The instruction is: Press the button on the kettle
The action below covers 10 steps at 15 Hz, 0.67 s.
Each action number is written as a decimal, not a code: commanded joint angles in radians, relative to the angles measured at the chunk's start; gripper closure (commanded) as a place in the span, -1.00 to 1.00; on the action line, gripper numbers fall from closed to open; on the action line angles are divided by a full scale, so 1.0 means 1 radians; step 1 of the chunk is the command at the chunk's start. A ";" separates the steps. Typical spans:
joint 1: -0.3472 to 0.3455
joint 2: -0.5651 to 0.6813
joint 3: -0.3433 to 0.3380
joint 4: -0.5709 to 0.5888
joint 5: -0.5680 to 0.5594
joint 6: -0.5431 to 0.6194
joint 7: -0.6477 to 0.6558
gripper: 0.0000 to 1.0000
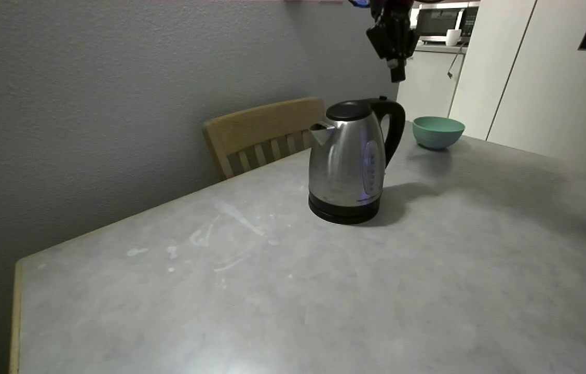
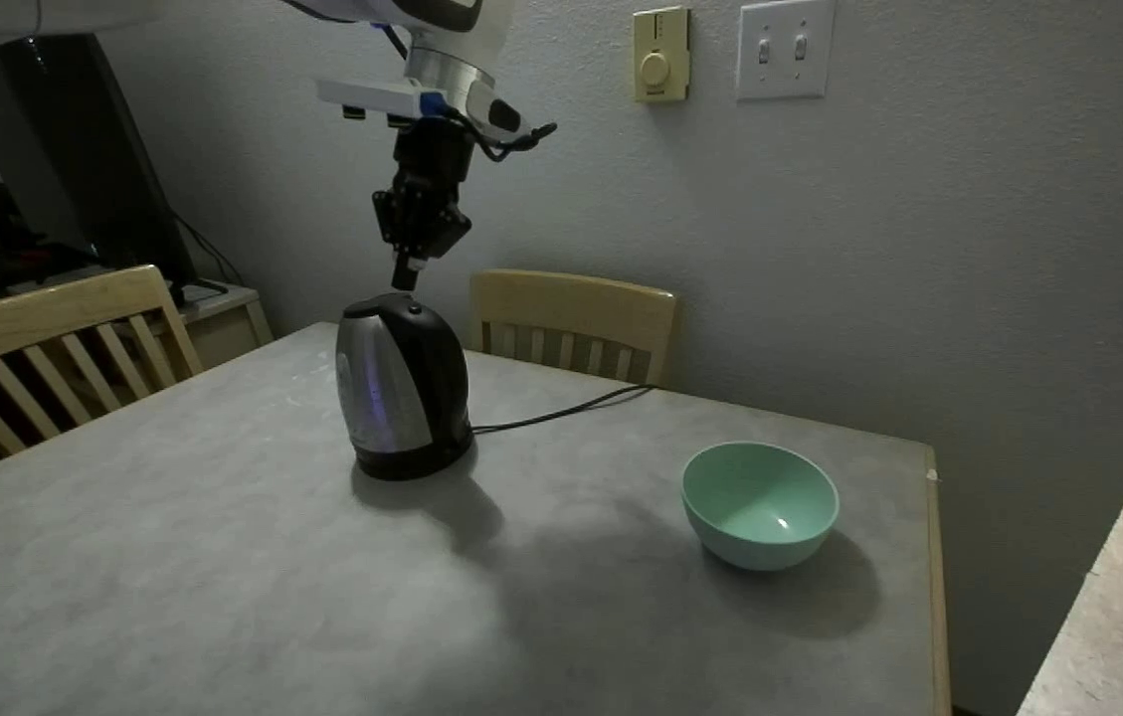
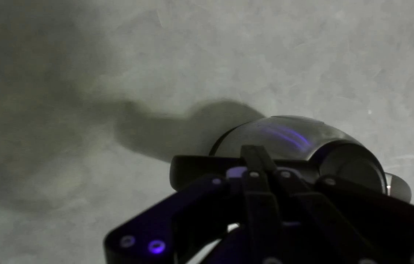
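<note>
- Mottled gray tabletop [image 2: 173, 567], edged in pale wood, spread out before a textured gray wall [image 2: 919, 249] in both exterior views.
- At far left in an exterior view, a large dark screen [image 2: 74, 149] stood beyond a slatted wooden chair [image 2: 54, 310].
- Nearer the center, a brushed-steel kettle [image 2: 374, 388] stood upright on its black base on the tabletop, its black handle [image 2: 437, 363] on the side nearer the bowl.
- Overhead, a white robot arm [image 2: 462, 45] pointed a black gripper [image 2: 406, 276] downward, just above the handle and apart from it.
- Its two fingers [image 3: 249, 156] met in the wrist view, the claw fully closed with nothing in its hold.
- Behind and to the right, a second chair [image 2: 571, 292] backed onto the wall, and a dark cord [image 2: 561, 413] ran from beside the kettle's base to the table's edge.
- Higher up, a cream wall control [image 2: 660, 50] hung beside a double switch plate [image 2: 785, 50].
- Below these, a teal bowl [image 2: 760, 552] sat upright on the tabletop, well apart from the kettle.
- At far right, a speckled counter [image 2: 1108, 617] cut into view.
</note>
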 commanded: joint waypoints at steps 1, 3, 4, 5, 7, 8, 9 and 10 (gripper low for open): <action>-0.007 0.012 -0.001 0.019 -0.009 -0.003 -0.030 1.00; -0.006 0.015 -0.001 0.020 -0.011 -0.001 -0.043 1.00; -0.004 0.017 -0.002 0.022 -0.015 0.006 -0.054 1.00; -0.003 0.019 -0.003 0.024 -0.017 0.013 -0.060 1.00; 0.001 0.021 -0.005 0.027 -0.025 0.023 -0.084 1.00; 0.003 0.021 -0.003 0.028 -0.027 0.030 -0.098 1.00; 0.005 0.020 -0.003 0.026 -0.029 0.033 -0.105 1.00; 0.008 0.013 0.001 0.024 -0.027 0.029 -0.113 1.00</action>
